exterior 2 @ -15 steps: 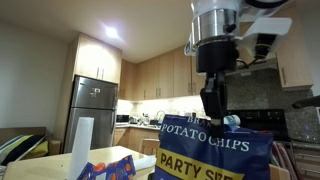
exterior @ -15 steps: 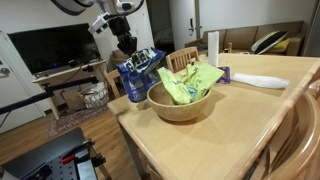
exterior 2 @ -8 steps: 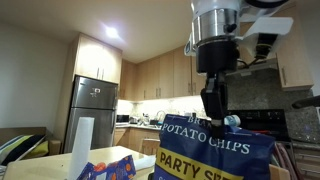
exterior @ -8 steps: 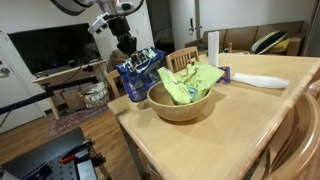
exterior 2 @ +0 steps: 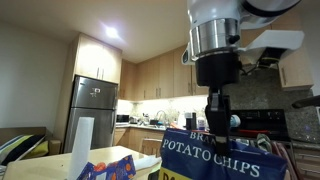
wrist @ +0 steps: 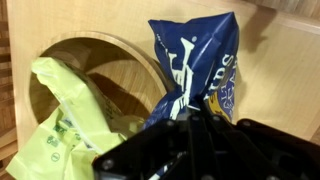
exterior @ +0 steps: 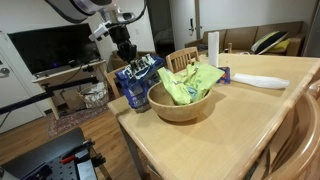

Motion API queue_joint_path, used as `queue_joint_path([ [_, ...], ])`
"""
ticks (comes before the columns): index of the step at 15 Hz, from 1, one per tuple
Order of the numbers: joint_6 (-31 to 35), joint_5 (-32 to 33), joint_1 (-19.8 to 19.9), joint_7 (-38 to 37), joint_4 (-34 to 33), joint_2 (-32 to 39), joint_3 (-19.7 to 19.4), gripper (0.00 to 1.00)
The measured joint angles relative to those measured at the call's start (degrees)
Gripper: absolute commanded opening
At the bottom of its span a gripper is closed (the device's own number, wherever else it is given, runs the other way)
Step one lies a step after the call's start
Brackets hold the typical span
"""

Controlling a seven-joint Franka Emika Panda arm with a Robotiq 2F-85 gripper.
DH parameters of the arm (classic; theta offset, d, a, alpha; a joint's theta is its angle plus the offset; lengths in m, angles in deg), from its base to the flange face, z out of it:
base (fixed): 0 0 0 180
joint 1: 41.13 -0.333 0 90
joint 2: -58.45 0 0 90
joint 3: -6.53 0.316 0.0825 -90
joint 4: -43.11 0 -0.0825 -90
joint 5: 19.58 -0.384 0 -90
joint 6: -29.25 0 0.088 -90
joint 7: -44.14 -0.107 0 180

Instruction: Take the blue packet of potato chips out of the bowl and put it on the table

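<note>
I've come down since half a second ago: gripper (exterior: 127, 60) clamped on the top of the blue chip bag (exterior: 135, 82). The bag now hangs lower, outside the bowl (exterior: 180, 108) and just beside its rim, over the table (exterior: 230, 135) corner. Can't tell if it touches the tabletop; green bag (exterior: 190, 82) unchanged in the bowl.

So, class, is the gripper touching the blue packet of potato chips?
Touching. The wrist view shows the gripper pinching the blue packet of potato chips at its crumpled top edge.
</note>
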Motion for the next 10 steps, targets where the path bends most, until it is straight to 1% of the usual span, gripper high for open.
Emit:
queue_joint_path([
  [6,0.08,0.73,-0.88,0.05,-0.35,3.23,0.12,0.0],
  [10,0.3,0.73,-1.19,0.32,-0.69,4.09,0.12,0.0],
])
